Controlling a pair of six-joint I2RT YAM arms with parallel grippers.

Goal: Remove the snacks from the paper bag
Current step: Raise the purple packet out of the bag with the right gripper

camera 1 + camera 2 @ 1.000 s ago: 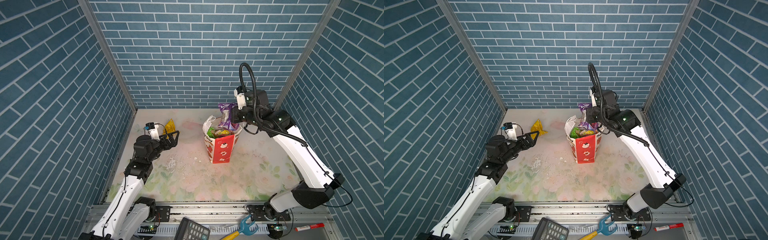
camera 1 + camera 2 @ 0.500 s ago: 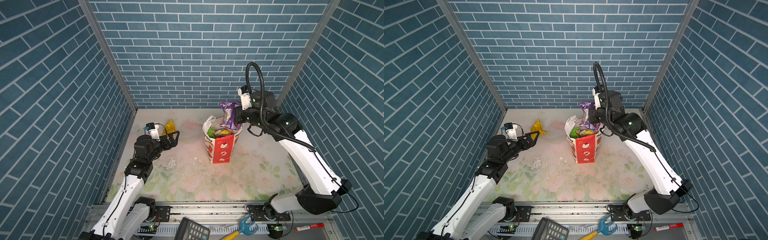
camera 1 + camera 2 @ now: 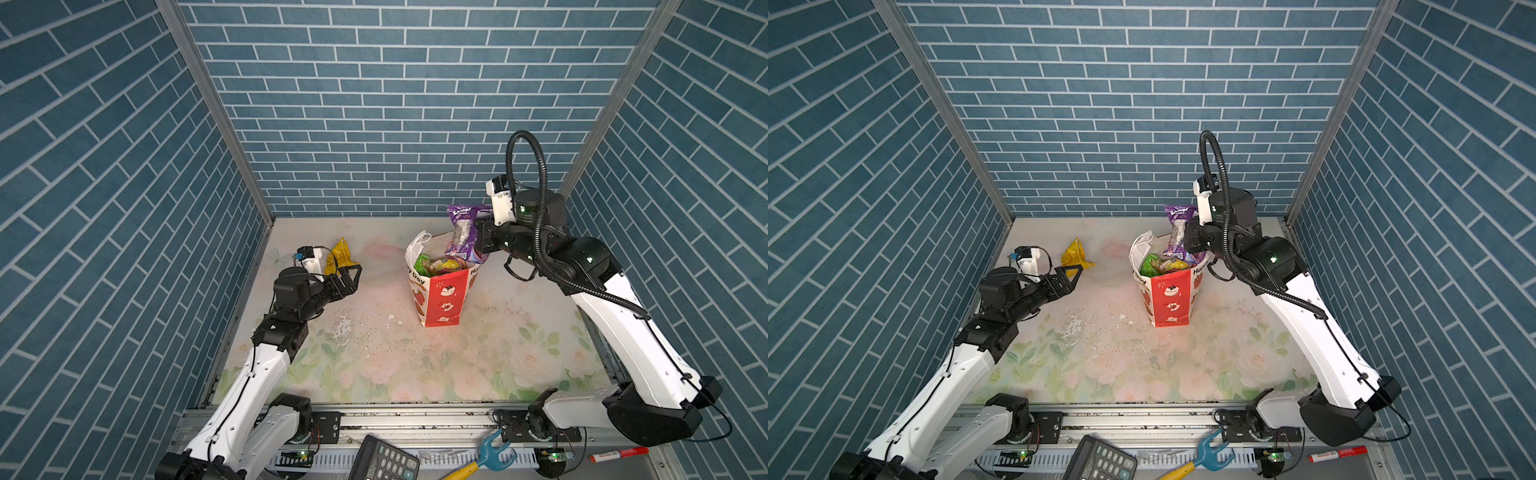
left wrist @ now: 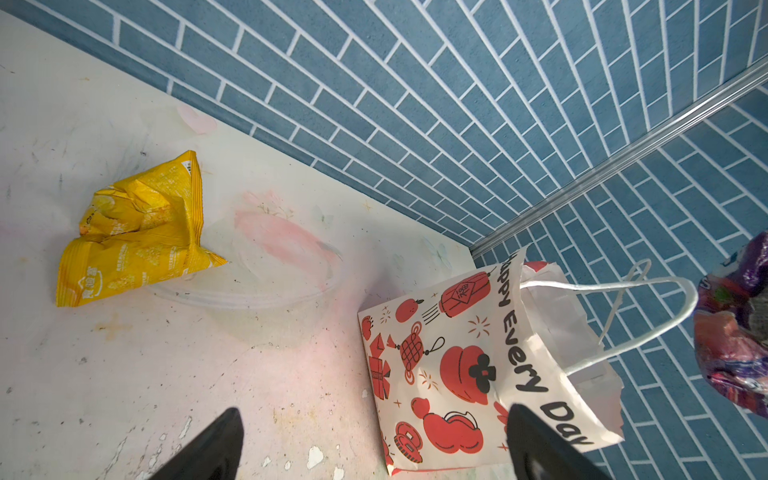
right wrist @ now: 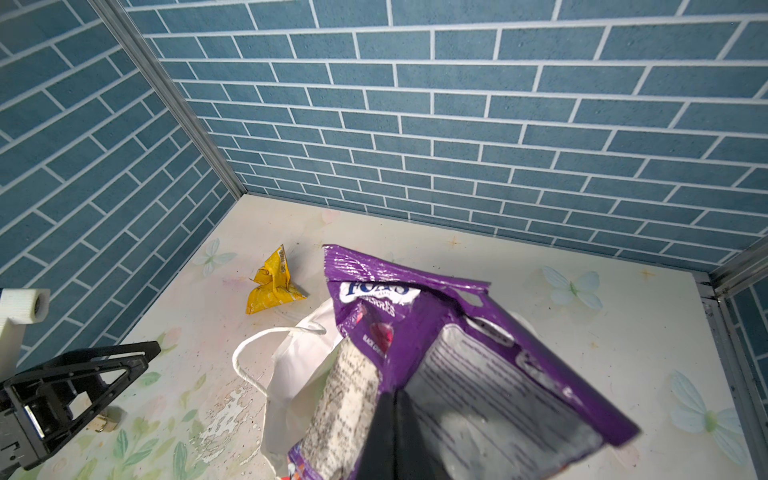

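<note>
Purple packet (image 3: 463,232) pinched in right jaws just over paper bag (image 3: 442,293), left jaws wide, empty, near yellow packet (image 3: 343,255)

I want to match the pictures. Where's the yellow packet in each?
In a top view: yellow packet back left on table.
In a top view: packet there too.
Left wrist: packet on table, apart from paper bag.
Right wrist: packet beyond the bag.
Shared landmark: paper bag.
</note>
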